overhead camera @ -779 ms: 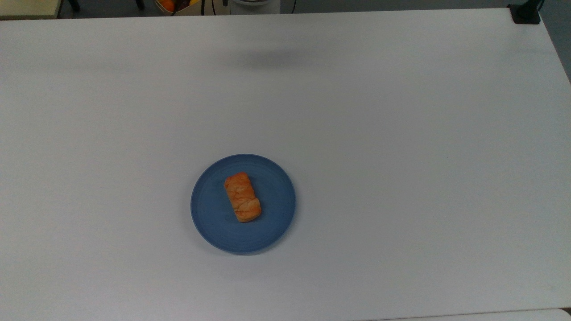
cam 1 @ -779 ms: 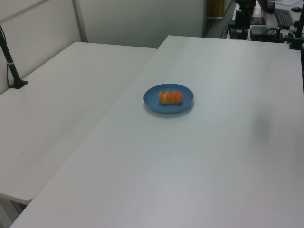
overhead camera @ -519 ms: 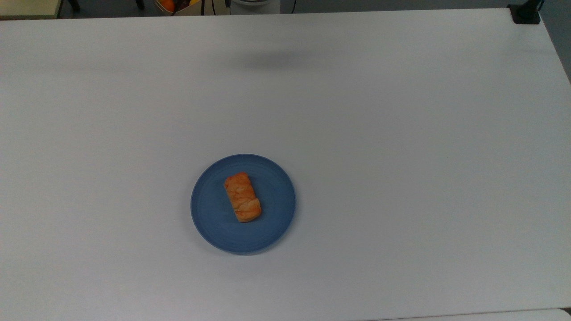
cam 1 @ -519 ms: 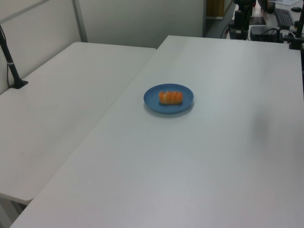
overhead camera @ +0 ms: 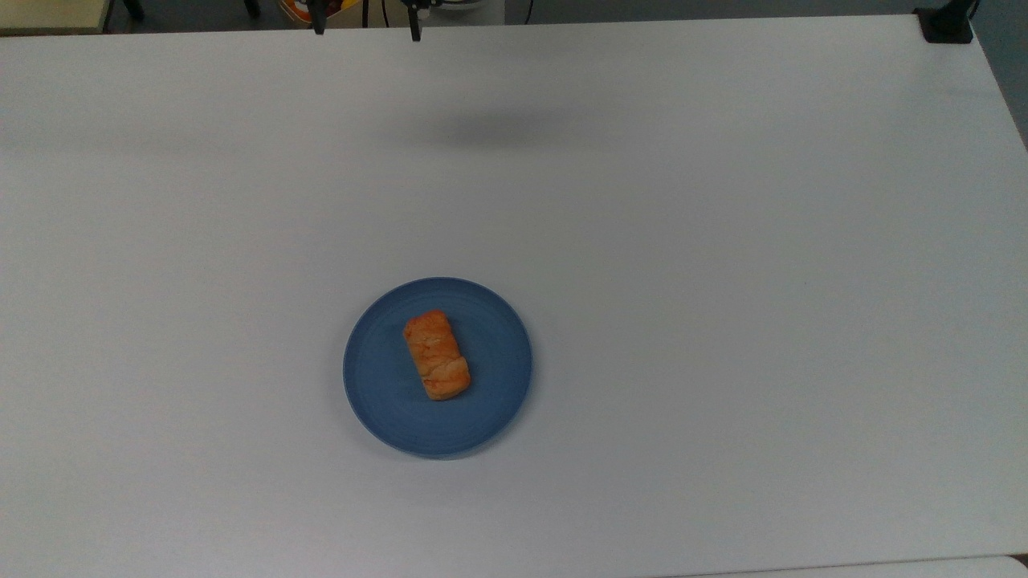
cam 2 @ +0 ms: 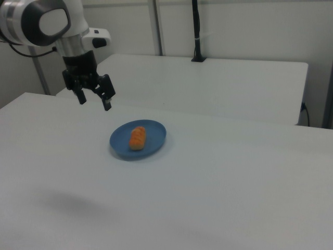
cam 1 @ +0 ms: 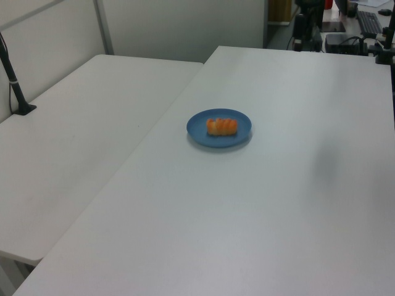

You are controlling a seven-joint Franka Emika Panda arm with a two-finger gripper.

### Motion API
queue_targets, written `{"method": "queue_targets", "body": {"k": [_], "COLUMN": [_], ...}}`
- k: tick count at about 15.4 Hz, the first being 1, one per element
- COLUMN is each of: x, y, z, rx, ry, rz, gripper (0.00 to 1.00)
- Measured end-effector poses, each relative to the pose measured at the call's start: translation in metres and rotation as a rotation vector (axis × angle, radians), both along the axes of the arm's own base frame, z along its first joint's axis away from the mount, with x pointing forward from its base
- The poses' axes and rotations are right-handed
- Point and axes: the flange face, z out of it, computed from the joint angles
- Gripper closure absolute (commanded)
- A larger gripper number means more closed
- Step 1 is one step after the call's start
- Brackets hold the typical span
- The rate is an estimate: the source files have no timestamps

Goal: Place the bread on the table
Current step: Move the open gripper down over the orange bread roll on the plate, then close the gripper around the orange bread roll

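In the top view, the bread lies in the middle of a round blue plate, low and left of center on the smooth white surface, with lots of bare room all around. In the left view, the bumpy orange bread sits on the plate near the middle. In the right view, the pincer hangs in the upper left, fingers apart and holding nothing, above the surface and just left of the plate.

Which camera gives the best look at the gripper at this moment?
The right view: the gripper hangs whole and open above the table, up-left of the bread on the blue plate. The top view catches two fingertips at its upper edge; the left view, a dark shape at the far edge.
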Motion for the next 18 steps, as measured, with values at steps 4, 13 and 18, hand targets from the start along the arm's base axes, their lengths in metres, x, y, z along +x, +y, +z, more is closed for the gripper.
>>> {"method": "queue_targets", "body": {"k": [4,13,18], "x": [0.04,0.125,0.15], "y": [0.004,0.013,0.032], "z": [-0.018,-0.136,-0.214], "rx": [0.013,-0.031,-0.04], "ry": [-0.116,-0.307,-0.344], "rz": [0.057,0.108,0.14], "gripper": [0.0,0.0,0.0]}}
